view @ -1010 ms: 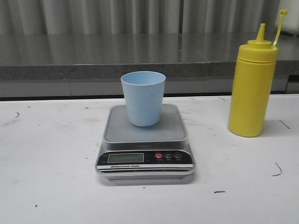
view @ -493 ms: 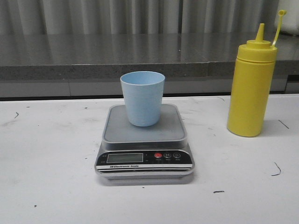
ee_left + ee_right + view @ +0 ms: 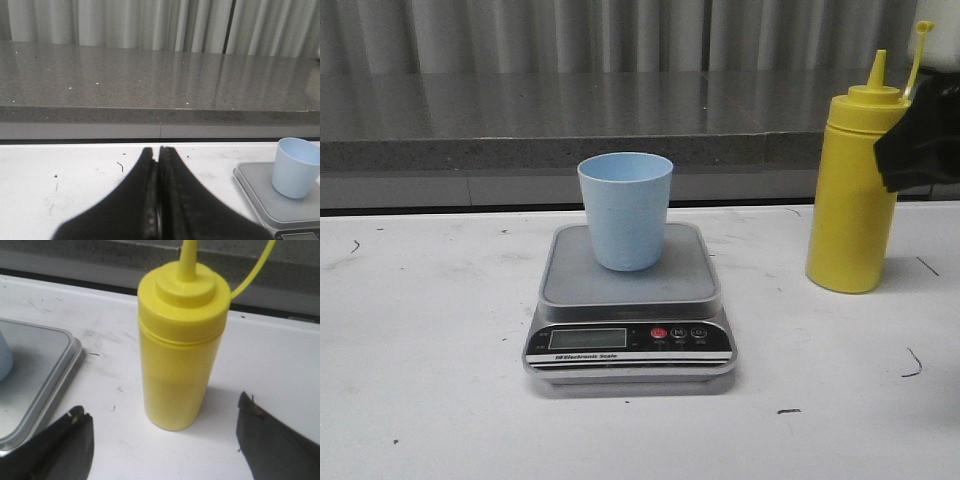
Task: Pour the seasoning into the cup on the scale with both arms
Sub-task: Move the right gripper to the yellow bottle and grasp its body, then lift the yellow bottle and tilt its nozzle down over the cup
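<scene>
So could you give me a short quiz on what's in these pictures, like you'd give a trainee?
1. True or false: the small pale blue plastic cup stands on the flat grey digital scale.
2. How do the right tool's fingers stand around the tall yellow plastic squeeze bottle? A) shut on it B) spread wide, one either side, not touching C) pointing away from it
3. Fill in: the left tool's fingers are pressed ____ with nothing between them.

Key: 1 true; 2 B; 3 together.
</scene>
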